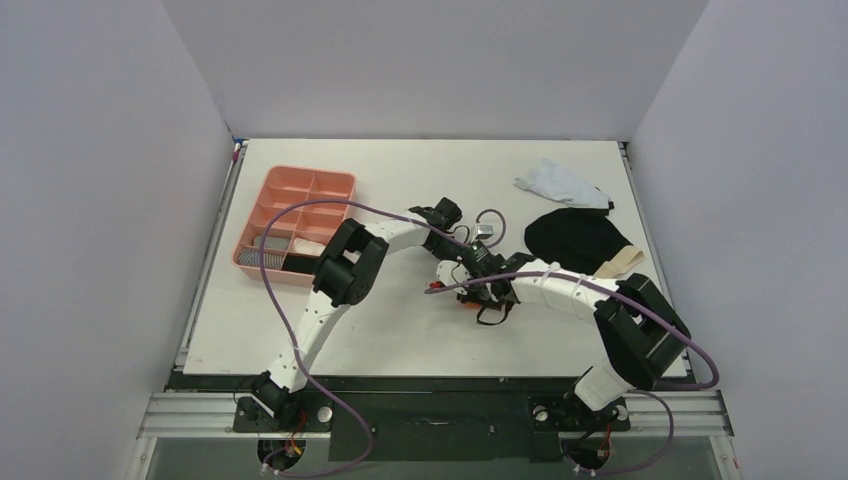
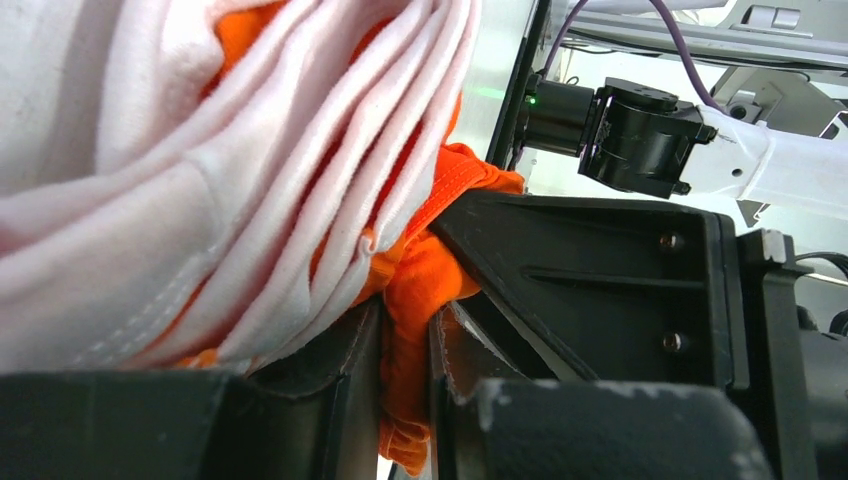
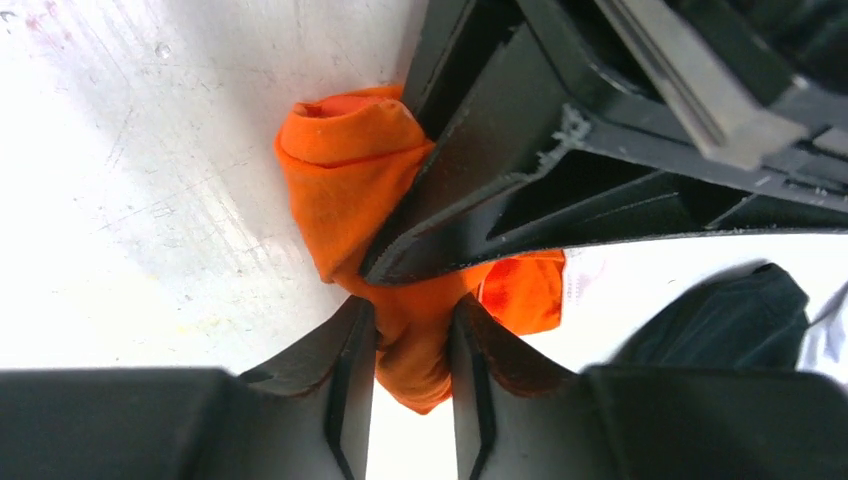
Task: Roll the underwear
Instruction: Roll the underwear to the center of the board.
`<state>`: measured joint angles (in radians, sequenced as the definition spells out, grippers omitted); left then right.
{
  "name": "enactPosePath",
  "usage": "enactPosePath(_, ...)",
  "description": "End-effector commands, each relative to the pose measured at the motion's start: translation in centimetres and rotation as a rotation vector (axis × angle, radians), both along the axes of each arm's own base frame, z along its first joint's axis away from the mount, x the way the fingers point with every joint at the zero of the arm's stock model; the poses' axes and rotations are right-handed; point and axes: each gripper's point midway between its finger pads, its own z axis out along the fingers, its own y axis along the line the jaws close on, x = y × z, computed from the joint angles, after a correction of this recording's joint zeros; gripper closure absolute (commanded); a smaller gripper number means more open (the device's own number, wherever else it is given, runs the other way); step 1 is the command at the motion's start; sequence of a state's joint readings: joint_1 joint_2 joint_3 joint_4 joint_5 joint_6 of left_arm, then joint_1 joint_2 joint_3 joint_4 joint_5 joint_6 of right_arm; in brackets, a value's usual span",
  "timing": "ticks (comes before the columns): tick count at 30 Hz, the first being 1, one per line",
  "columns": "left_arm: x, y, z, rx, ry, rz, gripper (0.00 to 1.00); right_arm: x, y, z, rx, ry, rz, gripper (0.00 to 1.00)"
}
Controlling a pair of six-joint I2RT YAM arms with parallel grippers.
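Mid-table [image 1: 400, 330], the right hand [image 3: 412, 330] and left hand [image 2: 405, 340] are both nearly closed, pinching the orange underwear [image 3: 345, 190], a crumpled bunch running from one hand to the other, with the black underwear [image 1: 575, 238], pink tray [image 1: 305, 169] and pale cloth [image 1: 560, 184] lying beyond.

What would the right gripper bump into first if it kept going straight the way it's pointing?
The orange underwear, bunched between the right gripper's fingers. Close behind seem to be the left gripper, clamped on the same cloth, and the table; depth is unclear.
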<state>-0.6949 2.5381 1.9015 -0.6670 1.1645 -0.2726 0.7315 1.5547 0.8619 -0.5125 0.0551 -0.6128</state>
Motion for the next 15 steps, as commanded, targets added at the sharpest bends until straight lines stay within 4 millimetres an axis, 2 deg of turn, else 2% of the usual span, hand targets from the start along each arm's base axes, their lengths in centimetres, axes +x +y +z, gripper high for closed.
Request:
enactPosePath(1,-0.2,1.9,-5.3,0.152,-0.032,0.026,0.92,-1.2,-1.3,-2.2,0.0,0.138,-0.034,0.86)
enactPosePath(5,0.3,2.1,-4.8,0.127,-0.056,0.047,0.71,-1.7,-1.3,-2.2,0.064,0.232,-0.054,1.0)
enactPosePath(6,0.6,2.3,-4.6,0.12,-0.066,0.054,0.63,-1.6,-1.2,-2.0,0.09,0.249,-0.063,1.0)
enactPosePath(8,1.0,2.5,-4.3,0.114,-0.079,0.066,0.54,-1.7,-1.2,-1.9,0.117,0.276,-0.074,1.0)
enactPosePath(12,2.0,3.2,-3.7,0.099,-0.097,0.097,0.39,-2.0,-1.5,-1.6,0.151,0.309,-0.094,1.0)
enactPosePath(15,2.7,3.6,-3.3,0.089,-0.108,0.119,0.31,-2.0,-1.6,-1.5,0.172,0.33,-0.108,1.0)
